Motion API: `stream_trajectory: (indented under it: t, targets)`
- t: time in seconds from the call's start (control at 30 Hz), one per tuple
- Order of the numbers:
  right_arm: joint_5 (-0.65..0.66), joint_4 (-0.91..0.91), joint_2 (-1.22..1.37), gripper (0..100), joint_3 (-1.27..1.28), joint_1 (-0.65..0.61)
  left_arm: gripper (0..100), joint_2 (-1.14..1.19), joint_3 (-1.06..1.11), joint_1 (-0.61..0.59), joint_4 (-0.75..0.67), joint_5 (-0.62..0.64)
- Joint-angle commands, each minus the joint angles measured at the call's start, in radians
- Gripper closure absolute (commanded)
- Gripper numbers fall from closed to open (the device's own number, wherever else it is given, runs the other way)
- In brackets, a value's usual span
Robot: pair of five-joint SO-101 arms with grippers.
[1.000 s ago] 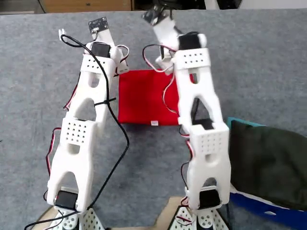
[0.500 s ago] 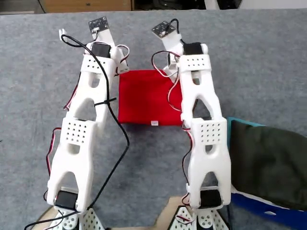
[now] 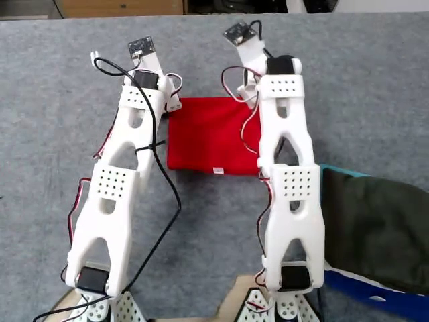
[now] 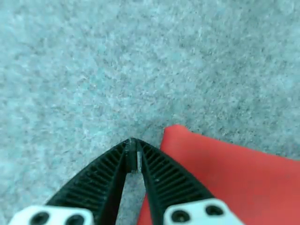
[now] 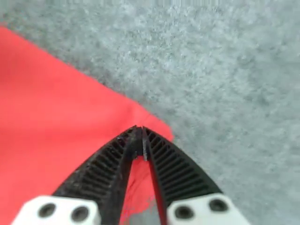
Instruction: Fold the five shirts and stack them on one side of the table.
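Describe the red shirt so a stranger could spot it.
On the grey table, look between the two white arms. The red shirt lies there as a flat folded rectangle; the pile at the right edge is dark green and blue.
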Motion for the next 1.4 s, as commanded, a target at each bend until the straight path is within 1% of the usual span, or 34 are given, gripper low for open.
stream_trajectory:
  t: [0.0,0.1,0.2,0.23,0.33,0.43,0.6,0.67,0.8,0.93,1.03,1.13,1.3,1.37]
  targets:
    - [0.046,0.106,-0.005,99.3,-0.179,-0.027,98,-0.019,-0.048,-0.006,0.006,0.009]
    - [0.015,0.206,-0.012,99.3,-0.325,-0.027,98,-0.019,-0.048,-0.015,0.006,0.009]
    - [0.017,0.368,-0.007,99.4,-0.503,-0.030,98,-0.019,-0.069,-0.025,0.006,0.006]
    - [0.014,0.388,-0.004,99.4,-0.535,-0.025,98,-0.019,-0.086,-0.031,0.015,0.000]
    - [0.012,0.387,-0.028,99.4,-0.483,0.019,98,-0.013,-0.150,-0.034,0.064,-0.026]
    - [-0.017,0.388,-0.131,99.4,-0.298,0.024,98,-0.010,-0.203,-0.041,0.098,-0.028]
    - [-0.095,0.382,-0.426,99.4,0.182,-0.036,98,-0.010,-0.213,-0.060,0.101,-0.028]
    - [-0.135,0.350,-0.533,99.4,0.363,-0.058,98,-0.010,-0.213,-0.060,0.098,-0.029]
    - [-0.164,0.173,-0.687,99.4,0.714,-0.064,98,-0.010,-0.219,-0.060,0.098,-0.029]
    - [-0.167,-0.025,-0.714,99.4,0.987,-0.064,98,-0.008,-0.213,-0.060,0.097,-0.031]
    - [-0.167,-0.115,-0.693,99.4,1.110,-0.051,98,-0.002,-0.212,-0.060,0.097,-0.058]
    - [-0.169,-0.173,-0.659,99.4,1.173,-0.024,98,0.030,-0.222,-0.058,0.084,-0.063]
    - [-0.169,-0.192,-0.587,99.4,1.181,0.036,98,0.044,-0.222,-0.054,0.064,-0.064]
    - [-0.164,-0.184,-0.581,99.4,1.159,0.038,98,0.044,-0.222,-0.054,0.064,-0.064]
